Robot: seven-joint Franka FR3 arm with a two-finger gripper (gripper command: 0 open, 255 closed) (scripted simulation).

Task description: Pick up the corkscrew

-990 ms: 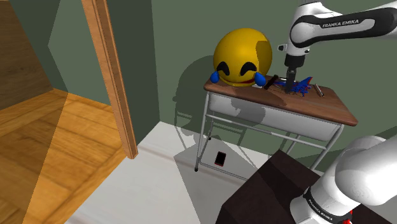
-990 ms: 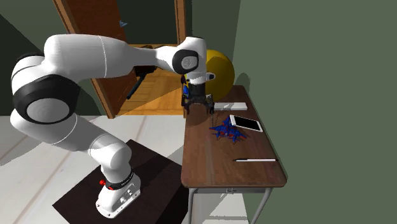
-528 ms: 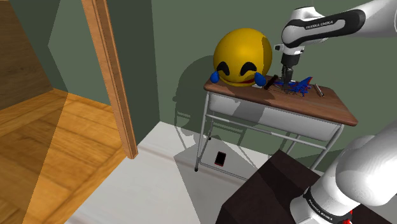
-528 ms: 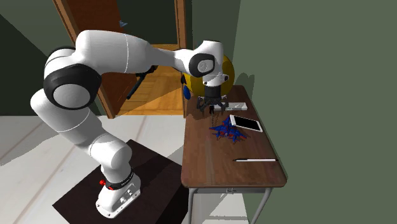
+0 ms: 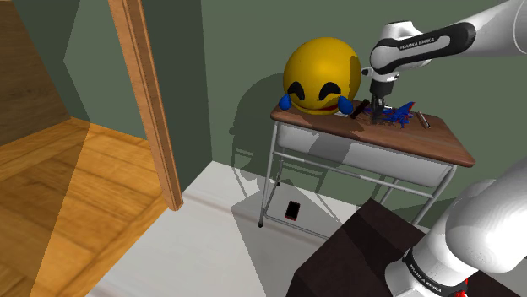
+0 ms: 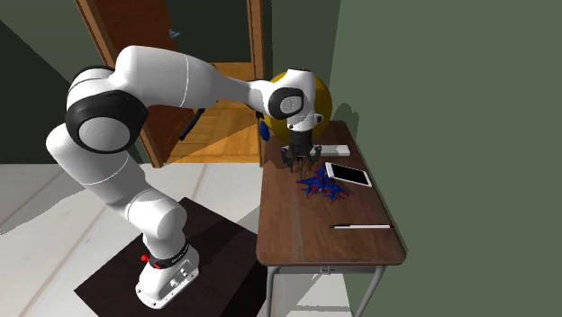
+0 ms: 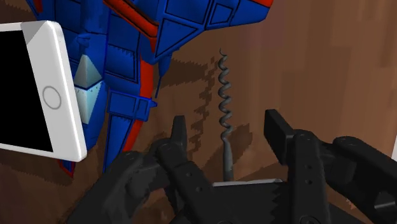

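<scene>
The corkscrew (image 7: 223,102) lies flat on the brown tabletop (image 7: 318,57), its grey spiral pointing away from the hand and its pale handle (image 7: 247,183) back by the finger bases. My black gripper (image 7: 227,127) hangs low over it, open, one finger on each side of the shaft without touching it. In the shoulder view the gripper (image 5: 377,108) is just above the table (image 5: 380,141) beside the yellow ball. In the second exterior view the gripper (image 6: 302,162) hovers at the table's far end.
A blue and red toy jet (image 7: 140,44) lies right beside the corkscrew, with a white phone (image 7: 38,95) past it. A yellow smiley ball (image 5: 322,76), a white bar (image 6: 328,149) and a pen (image 6: 362,226) share the table. A wooden door frame (image 5: 152,101) stands to the shoulder view's left.
The gripper has travelled from the table's edge near the ball inward toward the toy jet and has come down lower over the tabletop. Nothing on the table has shifted.
</scene>
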